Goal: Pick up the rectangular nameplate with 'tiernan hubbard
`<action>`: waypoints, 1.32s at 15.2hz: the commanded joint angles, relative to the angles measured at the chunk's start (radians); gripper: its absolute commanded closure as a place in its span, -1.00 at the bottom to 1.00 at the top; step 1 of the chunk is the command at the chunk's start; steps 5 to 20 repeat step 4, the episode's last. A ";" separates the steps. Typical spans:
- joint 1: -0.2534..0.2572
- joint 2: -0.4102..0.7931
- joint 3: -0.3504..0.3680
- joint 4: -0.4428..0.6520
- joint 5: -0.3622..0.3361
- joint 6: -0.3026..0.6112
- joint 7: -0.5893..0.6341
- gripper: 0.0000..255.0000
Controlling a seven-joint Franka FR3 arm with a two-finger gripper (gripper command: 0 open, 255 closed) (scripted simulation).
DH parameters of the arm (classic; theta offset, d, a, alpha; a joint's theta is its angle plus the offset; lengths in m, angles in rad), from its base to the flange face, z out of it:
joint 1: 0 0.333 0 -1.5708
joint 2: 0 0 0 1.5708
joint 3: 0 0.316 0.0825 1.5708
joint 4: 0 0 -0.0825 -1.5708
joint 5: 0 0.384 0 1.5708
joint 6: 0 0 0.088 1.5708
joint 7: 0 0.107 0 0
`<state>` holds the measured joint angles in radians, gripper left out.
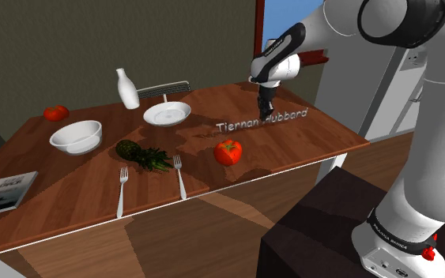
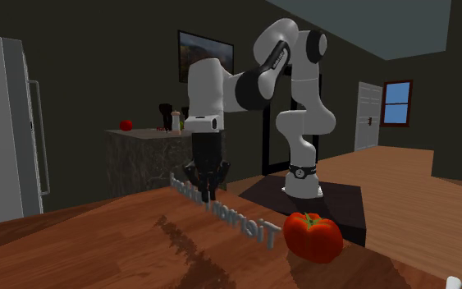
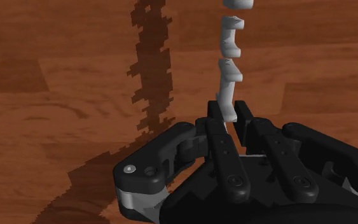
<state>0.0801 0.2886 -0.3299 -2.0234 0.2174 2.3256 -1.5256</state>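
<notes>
gripper (image 1: 266,108): pointing straight down at the counter (image 1: 315,144), drawn nearly together and clasping the nameplate's raised white lettering.
fingers (image 3: 218,137): pressing on either side of the letter strip in the wrist view, leaving only a narrow gap taken up by the white piece.
nameplate (image 1: 236,126): standing on the wood-grain counter, reading "Tiernan Hubbard", sitting at about 2 o'clock from the counter's middle in the shoulder view and being gripped near its own middle.
nameplate, second exterior view (image 2: 249,228): showing its letters mirrored, running toward 4 o'clock from the gripper (image 2: 207,190).
nameplate, wrist view (image 3: 230,70): stretching away from the gripper (image 3: 228,109), casting a jagged shadow beside itself.
tomato (image 1: 228,152): resting at 7 o'clock from the nameplate in the shoulder view, near but apart.
shallow white dish (image 1: 167,114): sitting at 9 o'clock from the gripper, well apart.
forks (image 1: 179,175): lying at 8 o'clock from the tomato.
</notes>
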 commanded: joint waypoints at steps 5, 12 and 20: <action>0.003 -0.026 -0.006 0.013 -0.016 -0.038 0.012 1.00; 0.003 -0.026 -0.006 0.013 -0.016 -0.038 0.012 1.00; 0.003 -0.026 -0.006 0.013 -0.016 -0.038 0.012 1.00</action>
